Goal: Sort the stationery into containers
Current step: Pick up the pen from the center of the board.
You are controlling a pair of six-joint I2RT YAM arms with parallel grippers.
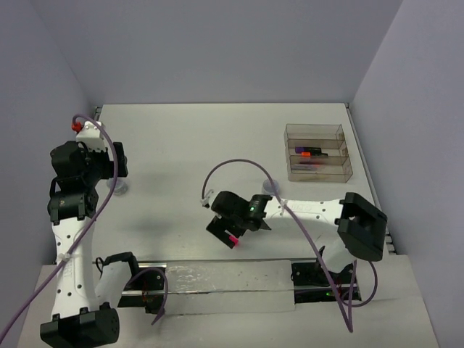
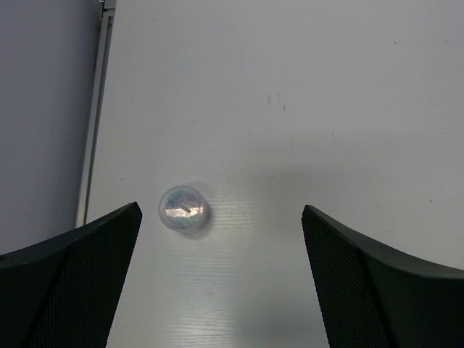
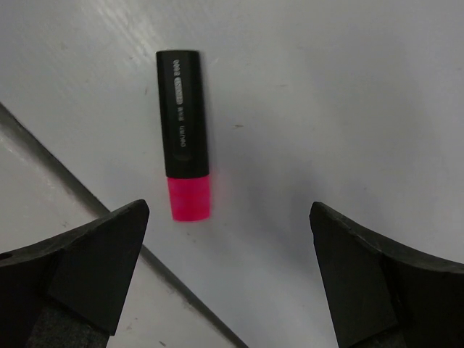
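Note:
A black highlighter with a pink cap (image 3: 185, 138) lies flat on the white table, up and left of the middle between my right gripper's (image 3: 226, 212) open jaws. In the top view only its pink cap (image 1: 233, 238) shows beside the right gripper (image 1: 223, 229). A small round grey-blue piece (image 2: 184, 209) sits on the table nearer the left finger of my open, empty left gripper (image 2: 221, 212); it also shows in the top view (image 1: 116, 190) below the left gripper (image 1: 119, 172). The clear three-compartment tray (image 1: 316, 130) stands at the far right with orange-, pink- and purple-capped highlighters inside.
A second small round piece (image 1: 270, 188) sits by the right arm's cable. A shiny clear strip (image 1: 217, 284) lies along the near edge between the arm bases. A seam in the table surface (image 3: 94, 199) runs near the pink cap. Grey walls enclose the table.

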